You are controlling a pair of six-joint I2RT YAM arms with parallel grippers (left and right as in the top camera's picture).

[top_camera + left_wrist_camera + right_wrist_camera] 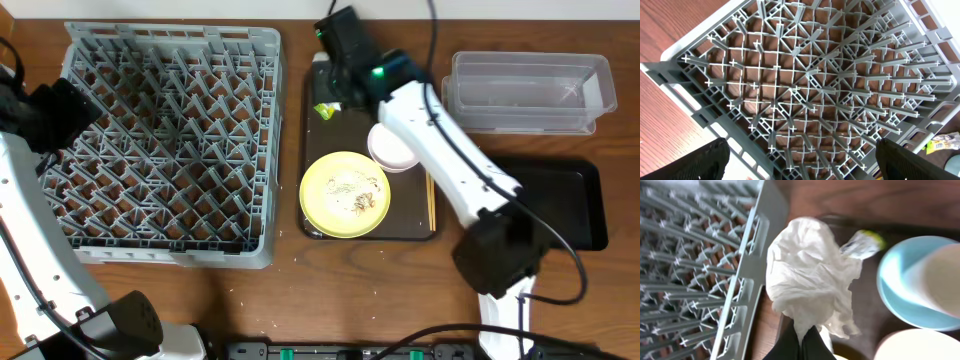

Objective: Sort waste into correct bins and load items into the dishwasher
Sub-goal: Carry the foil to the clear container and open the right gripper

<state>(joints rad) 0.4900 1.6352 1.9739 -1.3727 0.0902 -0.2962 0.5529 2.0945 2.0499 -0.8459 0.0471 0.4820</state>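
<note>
- R gripper: jaws clamped on white paper wad, just beside grey rack edge, near blue bowl.
- L gripper: jaws wide apart, above rack.
- Yellow plate w/ crumbs on brown tray.

Dish rack: grey moulded plastic, matt.
Paper wad: white thin paper, crumpled and creased, matt.
Snack wrapper: yellow-green film, glossy.
Light blue bowl: smooth, glossy.
Plate: pale yellow, smooth, faint sheen.
Tub: clear plastic, glossy.
Black tray: smooth plastic, slight sheen.
Worktop: brown wood grain, smooth.
</note>
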